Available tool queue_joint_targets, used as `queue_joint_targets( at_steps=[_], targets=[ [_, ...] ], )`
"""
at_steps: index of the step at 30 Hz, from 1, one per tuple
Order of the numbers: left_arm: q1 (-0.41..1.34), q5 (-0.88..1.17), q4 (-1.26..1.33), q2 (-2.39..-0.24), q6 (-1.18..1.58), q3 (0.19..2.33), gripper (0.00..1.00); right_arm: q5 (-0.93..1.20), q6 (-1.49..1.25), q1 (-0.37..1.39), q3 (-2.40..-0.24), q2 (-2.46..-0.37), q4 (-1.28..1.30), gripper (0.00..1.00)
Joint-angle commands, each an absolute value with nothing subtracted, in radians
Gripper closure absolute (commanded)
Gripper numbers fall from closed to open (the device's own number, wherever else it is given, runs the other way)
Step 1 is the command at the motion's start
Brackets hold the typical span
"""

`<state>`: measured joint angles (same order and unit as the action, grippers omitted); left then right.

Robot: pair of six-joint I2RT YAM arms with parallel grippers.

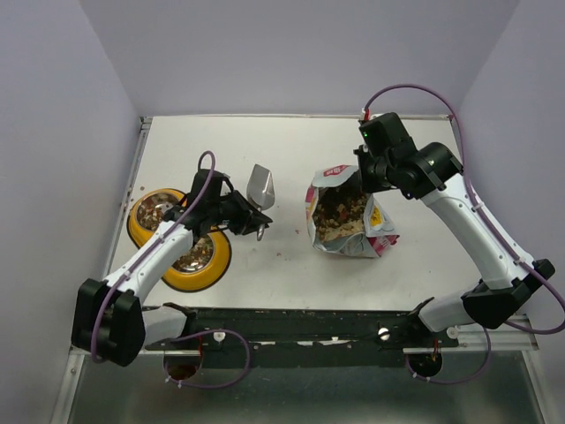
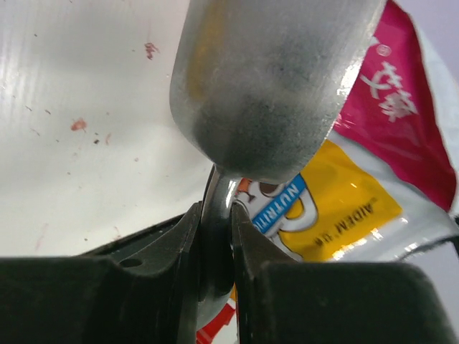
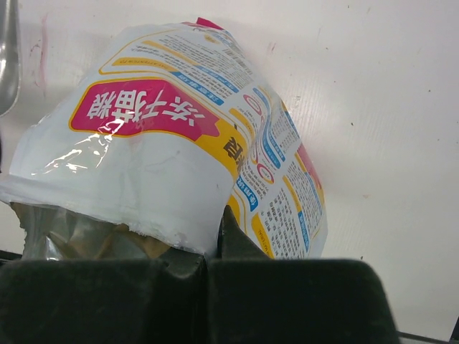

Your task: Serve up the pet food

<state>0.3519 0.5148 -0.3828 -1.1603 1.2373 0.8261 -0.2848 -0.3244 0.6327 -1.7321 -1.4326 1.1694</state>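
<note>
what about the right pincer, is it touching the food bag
Touching. Right wrist view shows the right pincer clamped on the food bag at its open rim.

The top external camera is looking steeply down from behind the arm bases over the whole tabletop (image 1: 291, 150). The wrist cameras are peering forward, very close, past the left gripper (image 2: 216, 244) and right gripper (image 3: 209, 247); all three are sharing the bag (image 3: 165, 150).

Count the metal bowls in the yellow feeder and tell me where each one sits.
2. The far bowl sits in the far end of the yellow feeder; the near bowl sits in its near end, partly covered by the left arm.
</note>
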Motion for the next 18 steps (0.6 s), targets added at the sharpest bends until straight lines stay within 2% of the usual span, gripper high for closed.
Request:
queue_joint_targets(
  at_steps=[1, 14, 18],
  targets=[
    [0.357, 0.595, -0.236, -1.261, 1.114, 0.815, 1.0, -0.344, -0.362, 0.634, -1.802, -1.341, 1.065, 0.99],
    [0.397, 0.62, -0.298, -1.587, 1.006, 0.929, 1.0, -0.338, -0.376, 0.634, -1.818, -1.371, 1.072, 0.99],
    [0.439, 0.571, -0.36, -1.608, 0.982, 0.95, 0.81, -0.321, -0.376, 0.634, -1.784, -1.361, 1.054, 0.99]
  ],
)
